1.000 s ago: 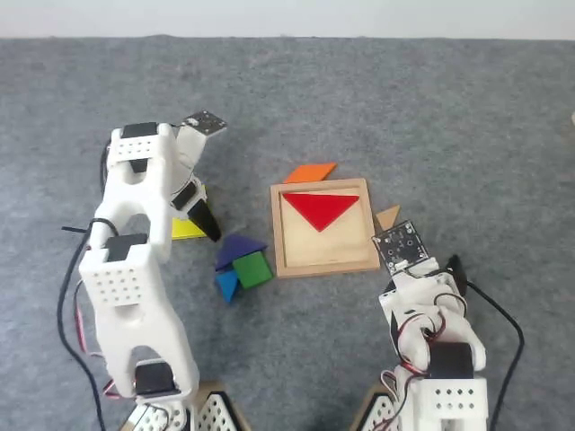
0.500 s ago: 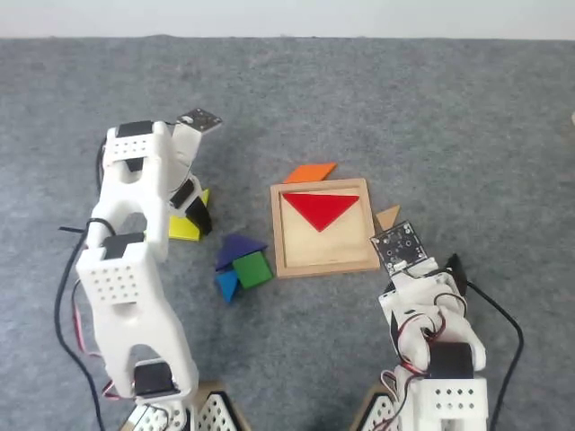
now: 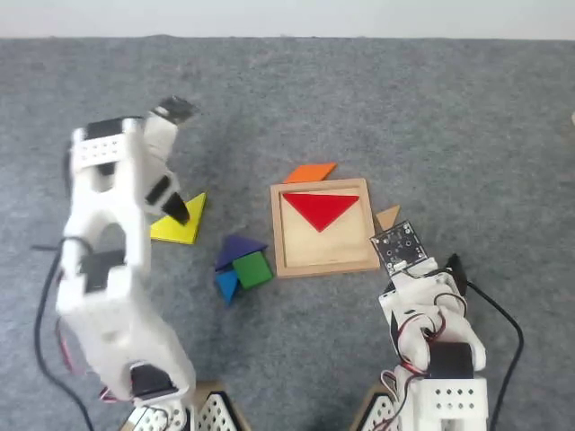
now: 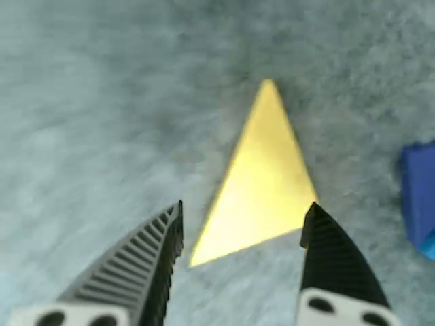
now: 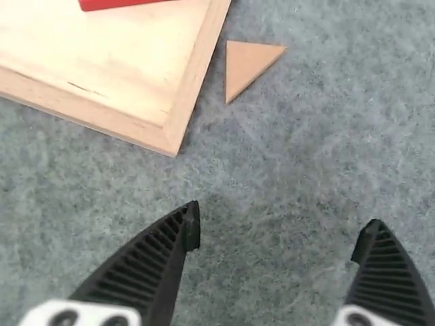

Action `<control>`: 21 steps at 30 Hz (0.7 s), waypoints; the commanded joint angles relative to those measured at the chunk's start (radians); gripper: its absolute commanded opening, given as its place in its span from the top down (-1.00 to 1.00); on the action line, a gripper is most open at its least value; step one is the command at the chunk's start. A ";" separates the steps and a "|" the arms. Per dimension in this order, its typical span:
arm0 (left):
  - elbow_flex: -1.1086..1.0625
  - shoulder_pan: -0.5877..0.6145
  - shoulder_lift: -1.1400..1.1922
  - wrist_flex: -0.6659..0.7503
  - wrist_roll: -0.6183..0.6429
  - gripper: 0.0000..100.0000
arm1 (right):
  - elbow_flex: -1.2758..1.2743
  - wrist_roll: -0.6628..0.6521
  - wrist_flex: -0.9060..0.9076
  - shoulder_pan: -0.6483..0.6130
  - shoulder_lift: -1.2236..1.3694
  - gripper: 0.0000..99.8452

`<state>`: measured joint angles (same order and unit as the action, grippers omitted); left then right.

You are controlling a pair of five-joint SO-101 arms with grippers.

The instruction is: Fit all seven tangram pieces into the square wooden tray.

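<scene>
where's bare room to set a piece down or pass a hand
Open grey carpet stretches beyond and right of the square wooden tray. Inside the tray, bare wood lies nearer than the red triangle. Crowded: between the tray and the yellow triangle, where purple, green and blue pieces huddle.

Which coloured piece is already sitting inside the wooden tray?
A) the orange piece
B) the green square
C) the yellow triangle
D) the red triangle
D: the red triangle lies inside the wooden tray, while the yellow triangle, green square and orange piece lie outside it.
</scene>
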<state>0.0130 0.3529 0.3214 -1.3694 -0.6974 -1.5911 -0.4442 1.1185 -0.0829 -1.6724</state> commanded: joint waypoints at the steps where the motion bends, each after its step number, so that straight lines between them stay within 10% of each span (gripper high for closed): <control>1: -0.228 0.058 -0.414 0.143 0.087 0.45 | 0.021 -0.015 -0.022 0.001 0.005 0.28; 10: -0.743 0.025 -0.941 0.373 0.123 0.42 | 0.023 -0.017 -0.015 -0.005 0.001 0.28; 21: -0.375 -0.009 -0.252 0.198 -0.072 0.19 | 0.021 -0.017 -0.015 -0.004 0.001 0.28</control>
<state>-0.5470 0.3514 -0.1220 -1.1070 -0.7480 -1.5911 -0.4457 1.1185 -0.0829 -1.6724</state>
